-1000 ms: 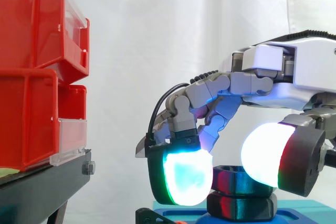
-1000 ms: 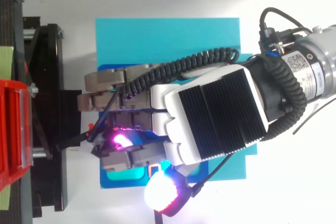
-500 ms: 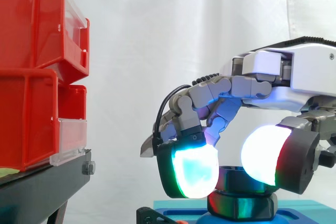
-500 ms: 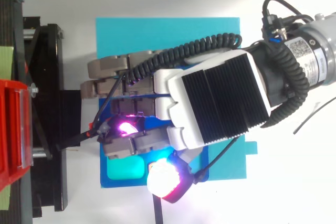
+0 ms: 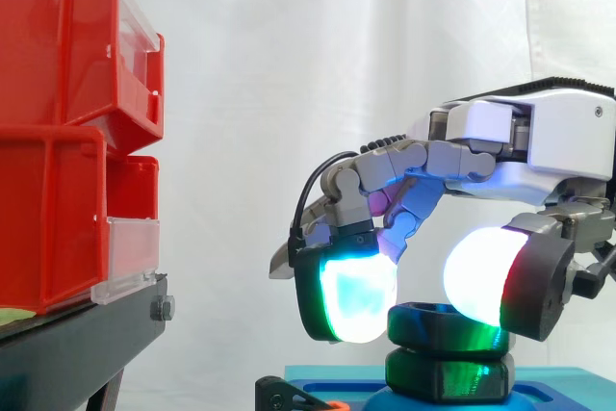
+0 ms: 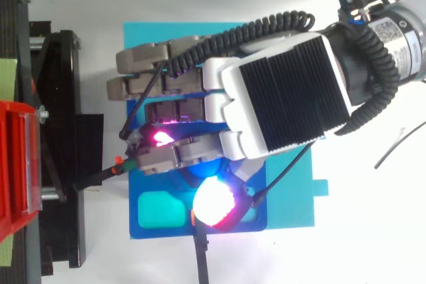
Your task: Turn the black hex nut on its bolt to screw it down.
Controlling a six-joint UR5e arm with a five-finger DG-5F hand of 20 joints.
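The black hex nut (image 5: 438, 326) sits on top of a black collar (image 5: 449, 377), in line above the blue base (image 6: 154, 229), so the axis to turn about runs straight up from that base. The hand (image 5: 539, 141) hangs palm-down over the base and is clasped about the nut. A cyan-green pad (image 5: 351, 295) sits at the nut's curtain-left side and a white pad (image 5: 479, 276) opposite. Whether both press firmly is hard to judge. The coming twist should wheel the pads round that upright axis.

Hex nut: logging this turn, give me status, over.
Hand curled, pads pinching black hex nut. Nut level above blue base. Red bins stand apart, nothing blocking.
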